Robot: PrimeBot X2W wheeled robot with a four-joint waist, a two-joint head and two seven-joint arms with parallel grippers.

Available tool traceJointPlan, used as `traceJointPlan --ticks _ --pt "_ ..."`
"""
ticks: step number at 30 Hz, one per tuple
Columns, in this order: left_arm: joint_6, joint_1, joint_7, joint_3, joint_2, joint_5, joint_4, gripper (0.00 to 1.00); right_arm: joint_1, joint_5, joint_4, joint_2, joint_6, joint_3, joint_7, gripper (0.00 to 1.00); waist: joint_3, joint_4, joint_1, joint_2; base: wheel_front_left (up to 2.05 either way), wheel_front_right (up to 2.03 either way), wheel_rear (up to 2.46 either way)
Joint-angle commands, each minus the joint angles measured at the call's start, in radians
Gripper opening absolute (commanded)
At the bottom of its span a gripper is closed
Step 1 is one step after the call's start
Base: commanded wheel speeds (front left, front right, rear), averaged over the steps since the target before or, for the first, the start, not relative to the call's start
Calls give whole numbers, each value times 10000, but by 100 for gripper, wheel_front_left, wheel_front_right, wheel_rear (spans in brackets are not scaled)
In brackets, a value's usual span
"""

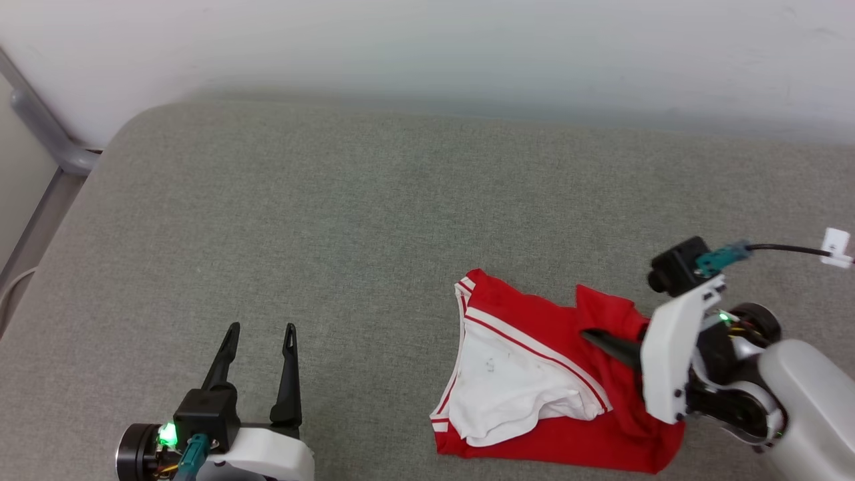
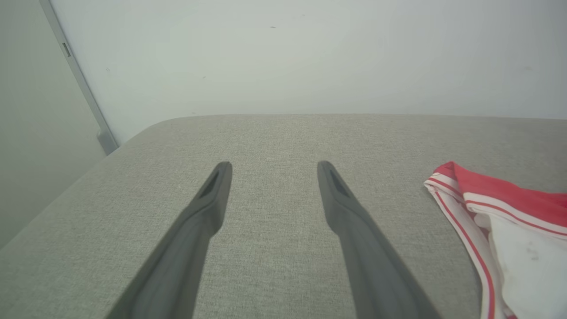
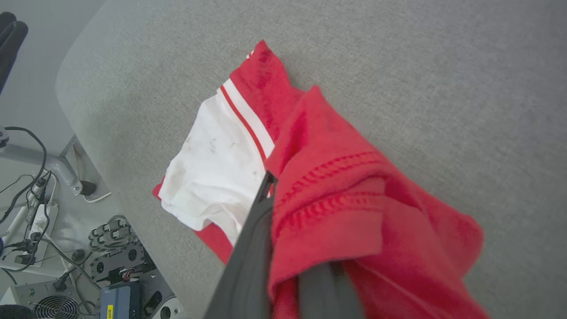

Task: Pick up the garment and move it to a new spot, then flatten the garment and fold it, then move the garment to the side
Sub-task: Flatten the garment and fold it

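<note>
The garment (image 1: 534, 321) lies crumpled on the grey pad (image 1: 334, 220), at the lower right of the head view. There, one dark fingertip of the right gripper (image 1: 601, 339) pokes over its red edge. The right wrist view shows more: red cloth bunched between both fingers, apparently pinched, though folds hide one tip. The left gripper (image 1: 261, 329) rests well apart, fingers spread wide.

I saw bright, even, soft light with faint shadows; the plain white wall (image 1: 467, 40) looked hazy, wrist-view edges bowed.
</note>
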Motion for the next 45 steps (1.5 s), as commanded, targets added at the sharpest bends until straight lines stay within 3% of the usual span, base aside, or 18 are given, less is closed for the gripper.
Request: traceJointPlan --ticks 1,2,6,13,20,21,22,23,30,35,38,44,45 --pt "-5 -198 -21 -17 -10 64 18 100 -354 -169 223 235 -5 238 -70 0 58 40 0 0 0 0 0" --pt "-16 -234 -21 -41 -19 72 41 100 -861 -244 765 748 -5 646 -167 0 160 100 0 0 0 0 0" --pt "-20 -352 -21 -91 -35 67 39 100 -1509 -357 1561 1328 -5 1159 -368 0 310 171 0 0 0 0 0" --pt "-9 -576 -21 -157 -51 2 73 100 -2173 -580 2991 2017 -5 2003 -861 0 616 328 0 0 0 0 0" --pt "65 -639 -21 -203 -61 -44 146 100 -2176 -863 4153 2209 -7 2707 -1740 0 658 379 0 0 0 0 0" --pt "68 -604 -21 -192 -64 -57 151 100 -2194 -875 4167 2179 -5 2779 -1958 13 625 358 0 0 0 0 0" --pt "86 -546 -21 -172 -66 -62 156 100 -2189 -816 4160 2163 -7 2775 -2219 43 581 326 0 0 0 0 0" --pt "93 -478 -21 -142 -65 -61 161 100 -2223 -852 4137 2109 -5 2771 -2499 100 525 287 0 0 0 0 0" --pt "62 -241 -21 -67 -66 12 154 100 -2174 -1198 3337 1477 -7 2913 -3941 100 93 -7 0 0 0 0 0" --pt "38 -30 -21 -7 -67 82 114 100 -1759 -1615 2346 804 -7 2262 -4914 100 -245 -362 0 0 0 0 0" --pt "17 62 -21 37 -68 59 92 100 -1462 -2350 2054 414 -7 1410 -5675 100 -405 -566 0 0 0 0 0" --pt "-28 215 -21 81 -67 108 47 100 -352 -4201 1781 623 -7 -868 -7296 100 -661 -936 0 0 0 0 0" --pt "-6 293 -21 111 -67 153 16 100 374 -5119 1625 1038 -7 -2100 -7872 100 -760 -1078 0 0 0 0 0"
